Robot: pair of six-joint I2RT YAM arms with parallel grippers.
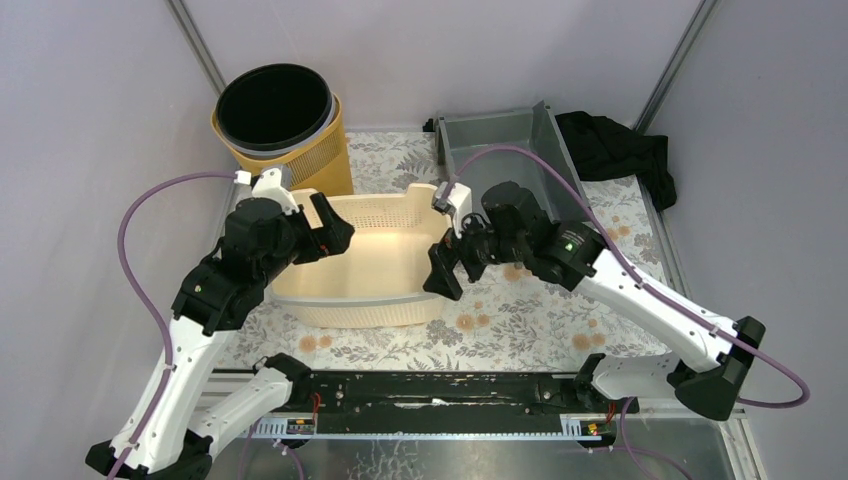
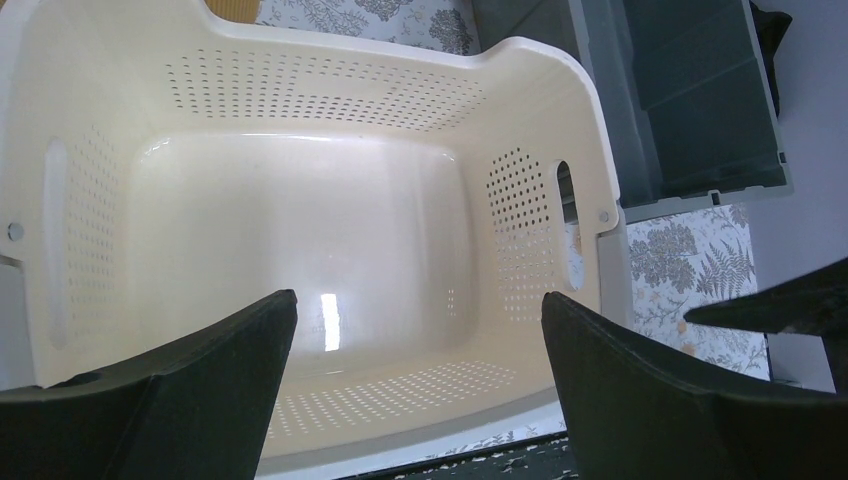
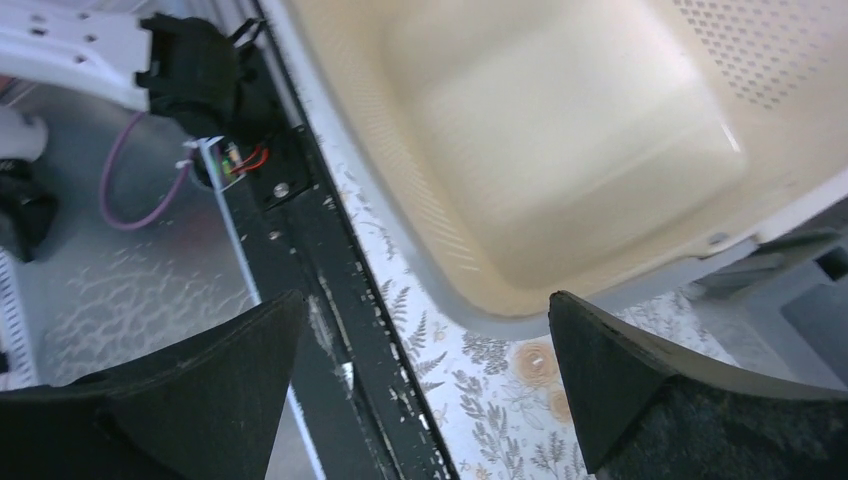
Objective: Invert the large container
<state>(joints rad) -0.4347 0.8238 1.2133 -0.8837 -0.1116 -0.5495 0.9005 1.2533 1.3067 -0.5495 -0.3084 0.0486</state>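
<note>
The large container is a cream perforated plastic basket standing upright, mouth up, on the floral cloth in the middle of the table. It is empty inside. My left gripper hovers over its left rim, open, looking down into the basket with nothing between the fingers. On the other side, my right gripper is at the basket's right end, also open and empty. The right wrist view shows the basket's rim beyond the fingers, which are over the cloth and the black rail.
A yellow round bin with a black liner stands behind the basket at the back left. A grey rectangular tub sits at the back right, with a black cloth beside it. A black rail runs along the near edge.
</note>
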